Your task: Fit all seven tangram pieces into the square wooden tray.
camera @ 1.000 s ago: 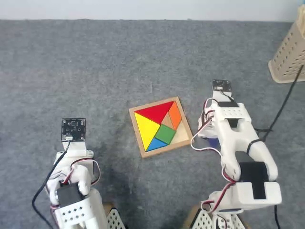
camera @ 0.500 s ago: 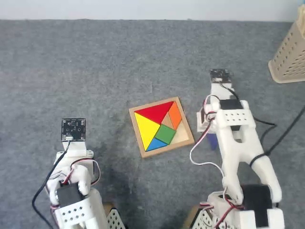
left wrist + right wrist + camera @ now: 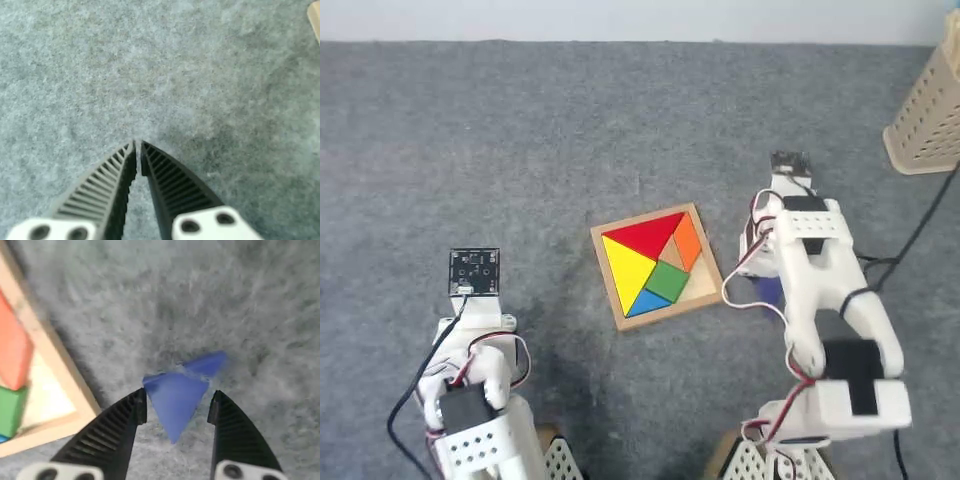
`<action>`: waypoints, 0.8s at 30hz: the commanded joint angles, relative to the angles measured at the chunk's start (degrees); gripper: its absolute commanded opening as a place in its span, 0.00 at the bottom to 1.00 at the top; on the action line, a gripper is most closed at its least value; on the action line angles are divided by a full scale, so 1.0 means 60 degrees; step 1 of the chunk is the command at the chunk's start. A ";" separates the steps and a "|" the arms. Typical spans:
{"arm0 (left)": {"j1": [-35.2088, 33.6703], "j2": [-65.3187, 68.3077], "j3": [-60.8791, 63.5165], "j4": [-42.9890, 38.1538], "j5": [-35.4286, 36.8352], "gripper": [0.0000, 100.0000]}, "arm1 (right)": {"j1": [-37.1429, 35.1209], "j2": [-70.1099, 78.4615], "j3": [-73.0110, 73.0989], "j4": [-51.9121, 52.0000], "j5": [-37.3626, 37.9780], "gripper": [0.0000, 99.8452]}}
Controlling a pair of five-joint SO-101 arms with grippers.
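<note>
The square wooden tray (image 3: 612, 282) lies mid-table on the grey carpet. It holds a red triangle (image 3: 645, 236), a yellow triangle (image 3: 625, 270), an orange piece (image 3: 688, 242), a green square (image 3: 667, 281) and a small blue triangle (image 3: 648, 302). Right of the tray, a dark blue triangle (image 3: 767, 292) peeks out under the right arm. In the right wrist view, my right gripper (image 3: 178, 395) is open with this blue triangle (image 3: 175, 400) between its fingers. My left gripper (image 3: 138, 145) is shut over bare carpet, holding nothing.
A beige perforated rack (image 3: 925, 110) stands at the far right edge. The tray's wooden rim (image 3: 65, 385) runs close beside the right gripper. A tray corner (image 3: 315, 15) shows at the edge of the left wrist view.
The right arm stretched slightly away over the blue piece, then shifted a little right. The left arm and the tray pieces stayed put.
</note>
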 commanded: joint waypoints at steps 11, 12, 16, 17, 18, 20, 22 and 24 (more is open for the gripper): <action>-0.0029 -0.0132 -0.0066 0.0073 -0.0044 0.01 | 0.0007 0.1092 -0.0762 -0.0183 -0.0117 0.20; -0.0029 -0.0132 -0.0066 0.0073 -0.0044 0.01 | 0.0022 0.1033 -0.0733 -0.0168 -0.0132 0.20; -0.0029 -0.0132 -0.0066 0.0073 -0.0044 0.01 | 0.0154 0.0652 -0.0762 -0.0037 -0.0147 0.19; -0.0029 -0.0132 -0.0066 0.0073 -0.0044 0.01 | 0.0168 0.0432 -0.0762 -0.0022 -0.0176 0.19; -0.0029 -0.0132 -0.0066 0.0073 -0.0044 0.01 | 0.0198 0.0168 -0.0762 -0.0022 -0.0205 0.19; -0.0029 -0.0132 -0.0066 0.0073 -0.0044 0.01 | 0.0271 -0.0462 -0.0777 0.0110 -0.0542 0.19; -0.0029 -0.0132 -0.0066 0.0073 -0.0044 0.01 | 0.0242 -0.1018 -0.0777 0.0095 -0.1201 0.19; -0.0029 -0.0132 -0.0066 0.0073 -0.0044 0.01 | 0.0095 -0.1370 -0.0777 0.0066 -0.1700 0.19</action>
